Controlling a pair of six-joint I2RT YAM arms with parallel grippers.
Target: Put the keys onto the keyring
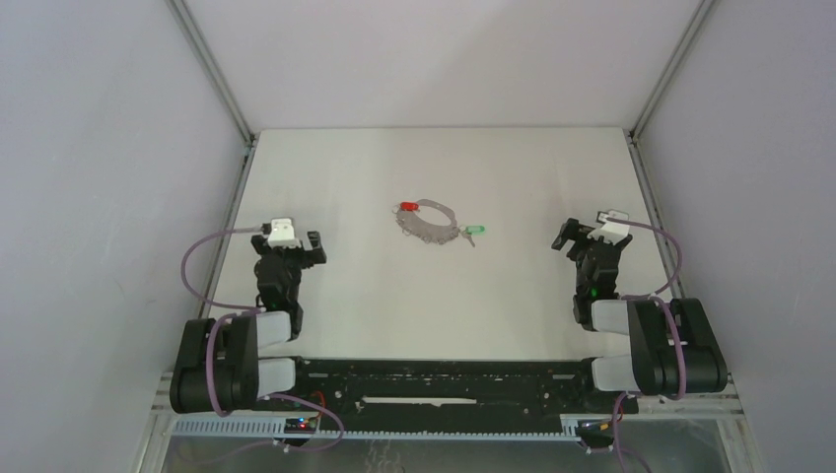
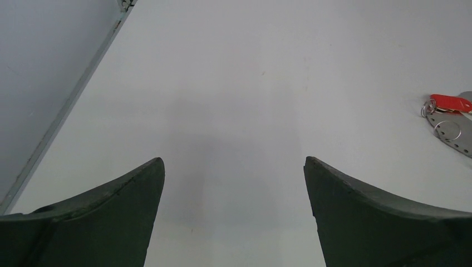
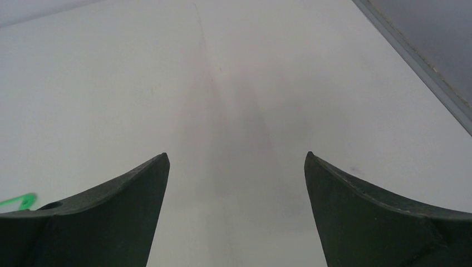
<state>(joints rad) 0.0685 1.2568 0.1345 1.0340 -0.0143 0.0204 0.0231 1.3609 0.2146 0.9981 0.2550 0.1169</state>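
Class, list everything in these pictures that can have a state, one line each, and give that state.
red key: flat on the table at the keyring's left end, ungripped.
green key: flat on the table at the keyring's right end, ungripped.
keyring: limp on the table; whether either key is threaded is unclear.
left gripper: open, empty.
right gripper: open, empty.

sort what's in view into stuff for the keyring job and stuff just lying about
For the job: red key, green key, keyring.
Just there: the table and the enclosure walls; no other loose item shows.
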